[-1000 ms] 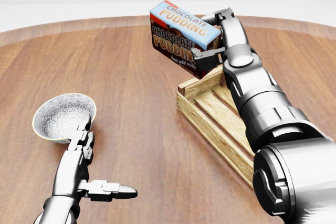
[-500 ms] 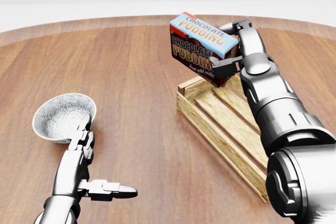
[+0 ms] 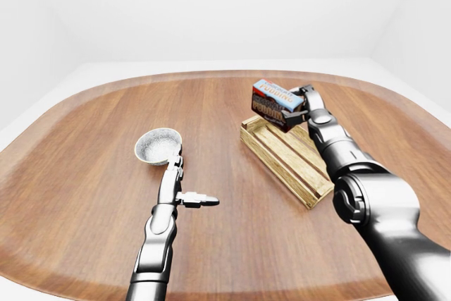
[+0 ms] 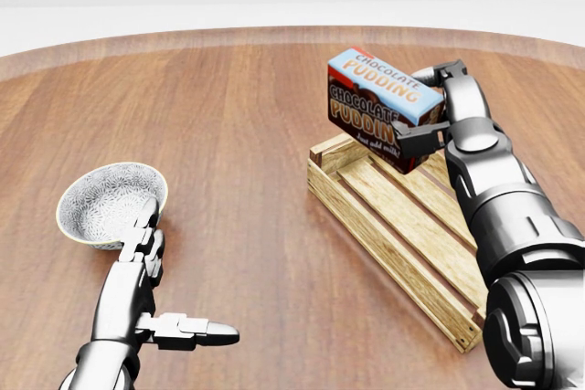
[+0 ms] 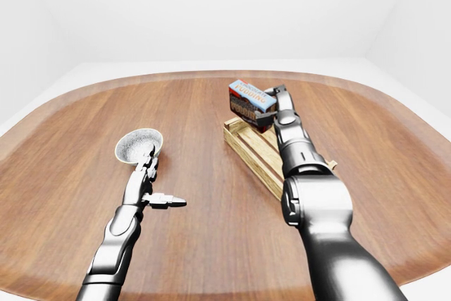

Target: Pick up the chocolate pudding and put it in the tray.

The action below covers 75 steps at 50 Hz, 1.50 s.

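The chocolate pudding box (image 4: 377, 105), blue on top with brown sides, hangs tilted in the air above the upper-left end of the wooden slatted tray (image 4: 411, 226). My right hand (image 4: 428, 107) is shut on the box's right end, with fingers over the top and the thumb below. The box does not touch the tray. The right arm hides the tray's right side. At the lower left of the head view, my left hand (image 4: 178, 276) rests open and holds nothing. Its fingers (image 4: 144, 226) point up toward a bowl and its thumb sticks out to the right.
A white patterned bowl (image 4: 108, 200) sits on the round wooden table (image 4: 247, 125) left of the tray, just above my left hand's fingertips. The table's curved rim (image 3: 211, 75) runs along the top, with white floor and walls beyond.
My right hand has carried the pudding box rightward and slightly down, from left of the tray's upper corner to over its upper end. The left arm and bowl have not moved.
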{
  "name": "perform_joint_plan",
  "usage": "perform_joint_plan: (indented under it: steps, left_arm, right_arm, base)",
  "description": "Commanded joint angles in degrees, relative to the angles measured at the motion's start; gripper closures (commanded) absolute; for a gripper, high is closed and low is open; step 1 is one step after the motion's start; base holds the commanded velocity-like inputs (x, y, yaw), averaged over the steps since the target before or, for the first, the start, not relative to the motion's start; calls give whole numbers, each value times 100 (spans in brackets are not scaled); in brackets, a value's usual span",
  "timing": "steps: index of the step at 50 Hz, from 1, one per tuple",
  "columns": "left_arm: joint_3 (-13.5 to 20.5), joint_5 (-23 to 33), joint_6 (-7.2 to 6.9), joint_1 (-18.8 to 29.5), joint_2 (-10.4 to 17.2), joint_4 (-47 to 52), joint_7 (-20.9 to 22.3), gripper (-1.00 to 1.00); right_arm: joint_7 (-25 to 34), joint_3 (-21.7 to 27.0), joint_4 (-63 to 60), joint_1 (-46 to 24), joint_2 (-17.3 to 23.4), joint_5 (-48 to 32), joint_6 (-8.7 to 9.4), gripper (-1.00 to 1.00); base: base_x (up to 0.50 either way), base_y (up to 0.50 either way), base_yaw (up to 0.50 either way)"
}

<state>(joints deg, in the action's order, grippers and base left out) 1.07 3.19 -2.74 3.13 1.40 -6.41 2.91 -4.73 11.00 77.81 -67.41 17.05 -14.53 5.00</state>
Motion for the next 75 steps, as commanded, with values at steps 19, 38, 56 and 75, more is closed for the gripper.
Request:
perform_joint_plan:
  steps: [19, 38, 56, 75]
  left_arm:
    - [24, -19, 30, 22, 4, -60, -13, -100]
    - [21, -20, 0, 7, 3, -15, -11, -100]
    - [12, -7, -15, -4, -1, 14, -10, -100]
    - [14, -4, 5, 3, -2, -25, -15, -100]
  right_arm:
    - [-292, 135, -36, 558, 166, 12, 0, 100]
    - [-308, 189, -25, 748, 194, 85, 0, 100]
    - [-334, 244, -13, 973, 217, 155, 0, 100]
    - [-324, 264, -8, 1114, 335, 139, 0, 100]
  base:
    - [0, 0, 0]
    - [0, 0, 0]
    - [0, 0, 0]
    - [0, 0, 0]
